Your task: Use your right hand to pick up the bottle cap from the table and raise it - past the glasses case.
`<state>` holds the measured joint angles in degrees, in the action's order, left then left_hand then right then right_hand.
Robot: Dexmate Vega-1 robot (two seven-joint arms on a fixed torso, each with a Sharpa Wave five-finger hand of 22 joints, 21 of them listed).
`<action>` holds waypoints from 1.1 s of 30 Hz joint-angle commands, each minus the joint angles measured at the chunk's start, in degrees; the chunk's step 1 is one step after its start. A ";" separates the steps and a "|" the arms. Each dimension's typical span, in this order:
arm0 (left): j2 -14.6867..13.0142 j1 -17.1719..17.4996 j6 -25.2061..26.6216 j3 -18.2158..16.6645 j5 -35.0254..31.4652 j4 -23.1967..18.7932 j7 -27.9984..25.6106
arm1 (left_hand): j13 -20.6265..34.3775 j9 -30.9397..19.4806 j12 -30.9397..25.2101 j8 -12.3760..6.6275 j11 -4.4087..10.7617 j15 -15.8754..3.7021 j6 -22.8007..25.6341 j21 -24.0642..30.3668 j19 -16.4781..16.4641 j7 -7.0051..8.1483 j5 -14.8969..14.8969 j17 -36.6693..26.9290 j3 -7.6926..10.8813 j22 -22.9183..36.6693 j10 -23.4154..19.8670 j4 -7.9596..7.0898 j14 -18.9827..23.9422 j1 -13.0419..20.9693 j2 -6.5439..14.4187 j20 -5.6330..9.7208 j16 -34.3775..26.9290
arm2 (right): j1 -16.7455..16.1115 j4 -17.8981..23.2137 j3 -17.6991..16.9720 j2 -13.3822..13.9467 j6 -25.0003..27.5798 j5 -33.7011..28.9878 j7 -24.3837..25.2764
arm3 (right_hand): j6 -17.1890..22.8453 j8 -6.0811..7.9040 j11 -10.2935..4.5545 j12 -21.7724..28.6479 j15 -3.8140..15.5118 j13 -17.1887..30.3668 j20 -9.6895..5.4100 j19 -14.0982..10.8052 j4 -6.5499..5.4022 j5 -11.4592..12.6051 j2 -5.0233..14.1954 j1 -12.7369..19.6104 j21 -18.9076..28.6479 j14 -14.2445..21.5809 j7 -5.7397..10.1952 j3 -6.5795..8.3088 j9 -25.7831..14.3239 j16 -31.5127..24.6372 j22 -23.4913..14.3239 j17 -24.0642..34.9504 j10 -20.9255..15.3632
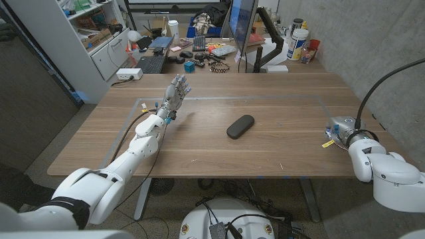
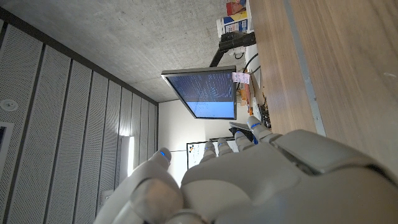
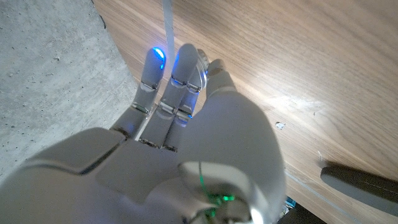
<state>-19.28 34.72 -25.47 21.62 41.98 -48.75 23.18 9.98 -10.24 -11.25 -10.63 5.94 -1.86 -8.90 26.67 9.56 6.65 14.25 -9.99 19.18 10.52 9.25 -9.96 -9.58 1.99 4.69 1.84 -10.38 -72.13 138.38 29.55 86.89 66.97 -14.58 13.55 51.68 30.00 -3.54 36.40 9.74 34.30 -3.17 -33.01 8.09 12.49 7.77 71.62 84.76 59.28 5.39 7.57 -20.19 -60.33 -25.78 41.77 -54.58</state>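
I'm past the very start: the bottle cap is picked up. My right hand [image 3: 180, 93] sits at the table's [image 1: 199, 156] right edge, fingers closed with the thumb on the small, shiny cap in the right wrist view. My left hand [image 1: 176, 89] stands near the far left corner, fingers spread, empty. The glasses case [image 1: 240, 126] lies near the table's middle, well apart from both hands. My next move, I judge, is to raise the cap past the glasses case.
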 commanded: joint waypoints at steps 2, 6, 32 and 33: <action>-0.52 0.88 0.27 0.14 -0.09 -2.03 -0.79 | 0.30 -0.18 0.09 -0.20 0.00 -3.74 -0.24 -0.21 1.72 0.30 0.41 -0.24 -0.30 0.13 0.25 0.02 -2.75 -0.62 3.36 5.72 -0.09 | -2.03 0.35 -2.50 1.23 -0.52 4.30 6.86 | -0.10 -0.03 -2.83 4.05 3.36 0.19 -8.76 0.03 -1.21 -0.09 1.84 2.72 0.37 0.75 0.01 1.62 -0.10 0.38 0.20 0.25 -3.05; -0.89 1.44 0.48 0.18 -0.20 -3.10 -1.35 | 0.30 -0.18 0.09 -0.17 -0.01 -3.75 -0.32 -0.27 1.76 0.37 0.43 -0.23 -0.31 0.13 0.25 0.03 -2.81 -0.61 3.38 5.75 -0.07 | -4.00 0.49 -4.34 2.09 -0.80 7.08 11.30 | -0.07 0.00 -2.56 4.11 3.37 0.11 -8.76 -0.01 -1.25 -0.19 1.81 2.82 0.47 0.83 0.08 1.79 -0.09 0.70 0.53 0.34 -3.29; -1.82 2.98 0.71 0.15 -0.09 -5.91 -2.68 | 0.30 -0.18 0.08 -0.17 0.05 -3.79 -0.32 -0.56 1.73 0.37 0.50 -0.22 -0.40 0.14 0.28 0.04 -2.87 -0.54 3.49 5.73 -0.06 | -15.06 -0.48 -17.91 2.09 -2.52 7.81 15.61 | -0.03 0.18 -2.85 3.93 3.38 -0.08 -8.73 0.09 -1.49 -0.58 1.51 3.00 1.07 1.35 0.04 2.28 -0.29 2.11 2.13 1.13 -2.92; -1.83 3.02 0.72 0.13 -0.06 -5.98 -2.70 | 0.30 -0.18 0.06 -0.18 0.10 -3.82 -0.28 -0.56 1.71 0.40 0.50 -0.22 -0.40 0.14 0.24 0.04 -2.83 -0.54 3.50 5.75 -0.08 | -15.33 -0.48 -18.32 2.09 -2.56 7.89 15.69 | 0.04 0.21 -2.76 4.00 3.38 0.02 -8.75 0.08 -1.48 -0.58 1.50 3.02 1.11 1.30 0.01 2.30 -0.30 2.20 2.16 1.11 -2.95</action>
<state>-20.85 37.28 -24.79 21.78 41.82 -53.90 20.84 9.98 -10.24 -11.25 -10.63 5.94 -1.86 -8.90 26.26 9.55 6.65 14.25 -9.98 18.95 10.52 9.25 -9.72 -9.58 1.99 4.69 1.84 -10.38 -83.80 138.24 15.96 88.89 65.14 -6.96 27.75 51.68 29.99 -3.58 36.50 10.05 34.00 -3.17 -33.01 7.01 11.88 7.16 72.23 85.64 60.02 5.41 9.13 -20.35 -58.25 -23.63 42.61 -54.54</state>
